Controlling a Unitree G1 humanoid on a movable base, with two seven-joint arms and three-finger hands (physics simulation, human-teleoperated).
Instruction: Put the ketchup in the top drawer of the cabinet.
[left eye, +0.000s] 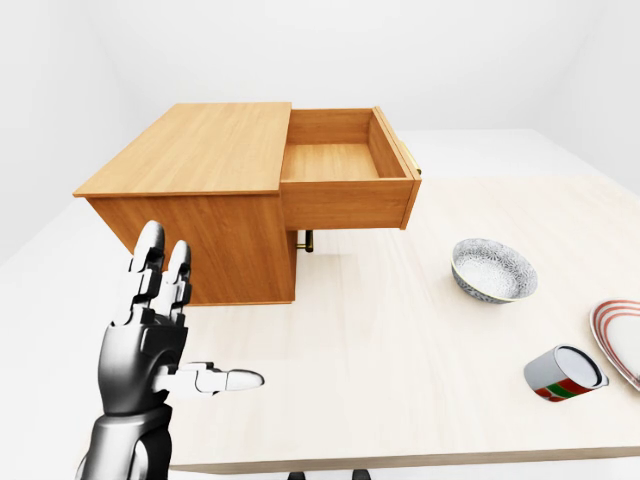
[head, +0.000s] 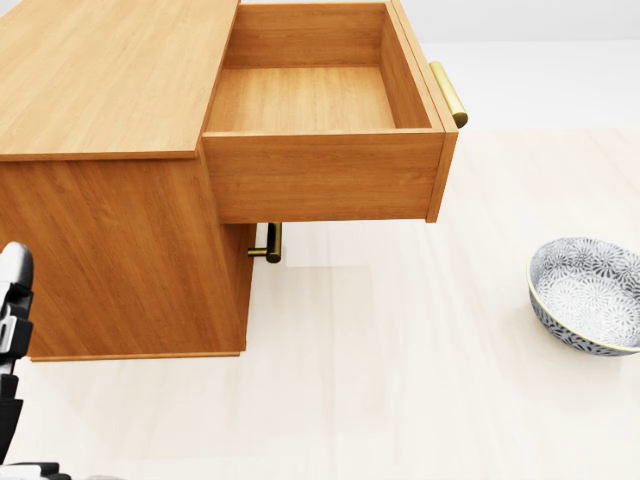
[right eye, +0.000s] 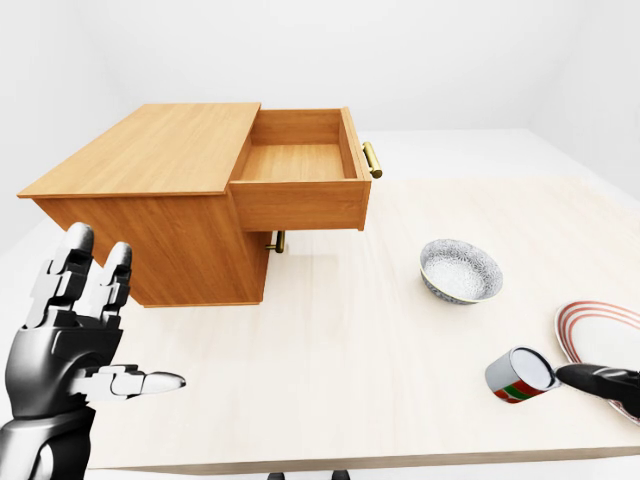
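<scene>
A wooden cabinet (left eye: 190, 215) stands on the table at the upper left of the left-eye view. Its top drawer (head: 300, 100) is pulled fully out and is empty, with a brass handle (head: 448, 92) on its right side. A small round container with a red and green label (right eye: 518, 377) lies on its side at the lower right; it is the only item that could be the ketchup. My left hand (left eye: 195, 310) is open and empty, fingers spread, at the lower left below the cabinet. Only a dark fingertip (right eye: 598, 379) of my right hand shows, at the container's right side.
A patterned bowl (left eye: 493, 270) sits right of the cabinet. A red-rimmed plate (left eye: 620, 335) lies at the right edge next to the container. The lower drawer's handle (head: 270, 245) pokes out under the open drawer. The pale table (left eye: 380, 340) ends near the bottom edge.
</scene>
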